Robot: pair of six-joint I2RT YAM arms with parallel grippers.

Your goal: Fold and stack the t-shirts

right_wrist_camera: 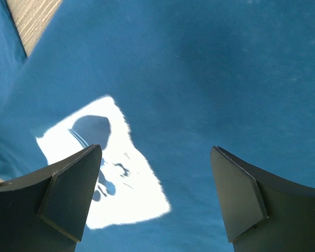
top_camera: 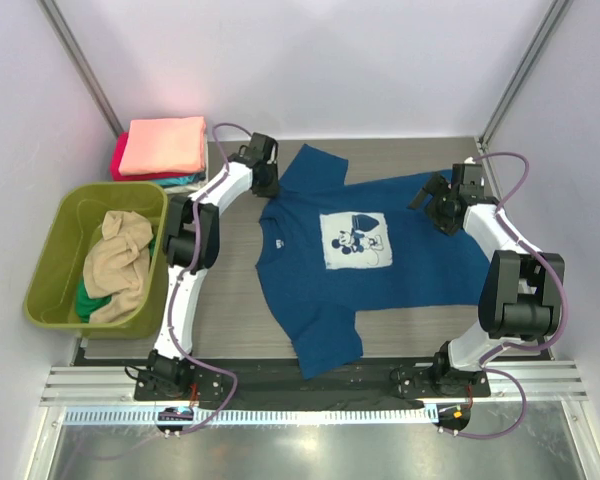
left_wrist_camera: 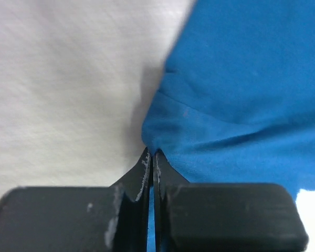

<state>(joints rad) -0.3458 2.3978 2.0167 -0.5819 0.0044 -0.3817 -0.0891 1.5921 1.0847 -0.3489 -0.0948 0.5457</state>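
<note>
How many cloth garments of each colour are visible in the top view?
Blue t-shirt with white print: 1
Salmon-pink folded shirt: 1
Red folded shirt: 1
Teal folded shirt: 1
Pale grey-white folded shirt: 1
Tan crumpled garment: 1
Green crumpled garment: 1
Total: 7

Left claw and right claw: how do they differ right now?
The left claw is shut, pinching the edge of the blue shirt; the right claw stands wide open, gripping nothing. The left claw is by a sleeve, the right claw over the hem end. Both are black and at the same shirt.
</note>
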